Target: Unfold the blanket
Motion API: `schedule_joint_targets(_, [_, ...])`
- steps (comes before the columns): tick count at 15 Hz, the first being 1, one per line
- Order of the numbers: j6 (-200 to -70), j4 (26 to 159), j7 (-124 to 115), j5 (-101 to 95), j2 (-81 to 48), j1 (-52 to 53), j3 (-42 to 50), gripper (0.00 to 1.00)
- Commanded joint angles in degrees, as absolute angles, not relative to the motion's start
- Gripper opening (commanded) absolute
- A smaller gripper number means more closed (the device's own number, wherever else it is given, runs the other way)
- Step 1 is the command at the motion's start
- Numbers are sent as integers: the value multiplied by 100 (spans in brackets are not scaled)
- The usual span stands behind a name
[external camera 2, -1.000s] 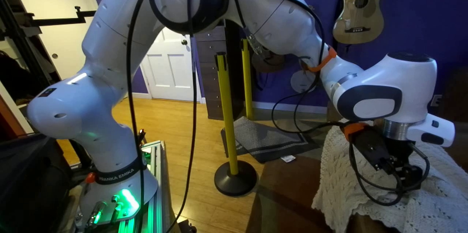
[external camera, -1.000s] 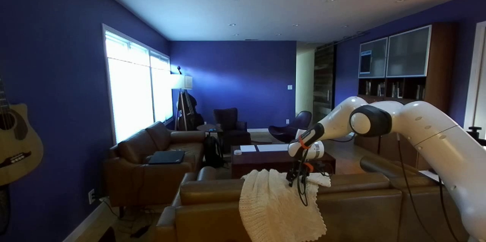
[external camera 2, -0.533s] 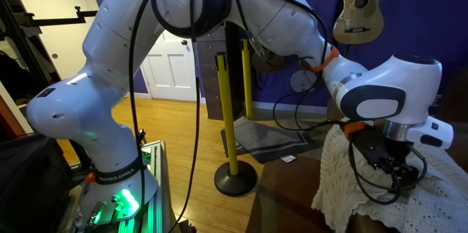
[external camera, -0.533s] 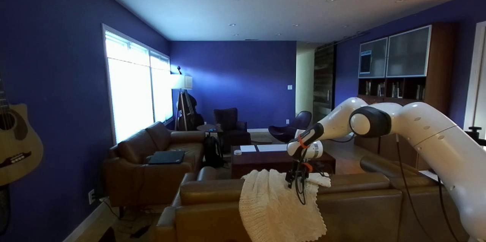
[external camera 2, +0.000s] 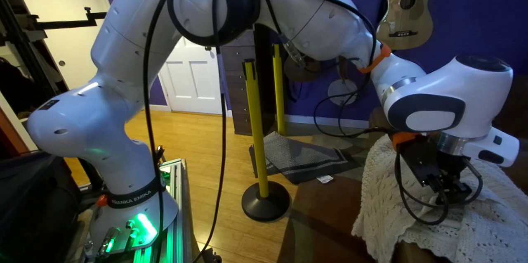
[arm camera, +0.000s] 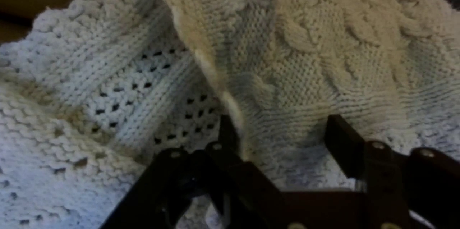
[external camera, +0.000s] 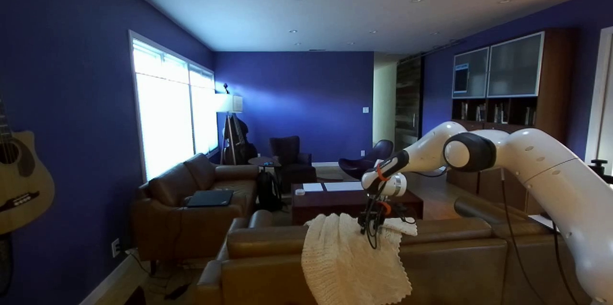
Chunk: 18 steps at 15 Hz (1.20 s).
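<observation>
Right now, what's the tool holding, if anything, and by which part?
Nothing gripped: the tool is open, jaws apart at the blanket, one by a layer's edge; whether it touches can't be told.

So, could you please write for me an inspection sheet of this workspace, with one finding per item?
Surface: back of the nearer brown sofa
Job's things: blanket draped over it, rumpled, layers overlapping
Clutter: dark laptop on the farther sofa; grey mat on floor
Gripper: jaws stand apart, blanket visible between them; contact unclear
Cables: black cables along the arm, one loop hanging before the blanket
Surroundings: yellow posts, guitar on the purple wall
</observation>
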<state>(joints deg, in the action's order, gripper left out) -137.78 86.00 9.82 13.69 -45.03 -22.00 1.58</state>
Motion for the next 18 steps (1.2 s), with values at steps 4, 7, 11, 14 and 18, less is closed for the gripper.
schedule_joint_targets(4, [-13261,8246,1012,1538,-4650,-2345,106,17])
schedule_joint_targets(7, [-13117,8259,1012,1553,-4559,-2399,133,1])
schedule_joint_targets(11, [-12961,8246,1003,1569,-4458,-2451,161,1])
schedule_joint_targets(14, [-13432,8572,1255,1806,-4127,-2465,-41,1])
schedule_joint_targets(18, [-14644,9049,1553,2023,-3590,-2197,-391,1])
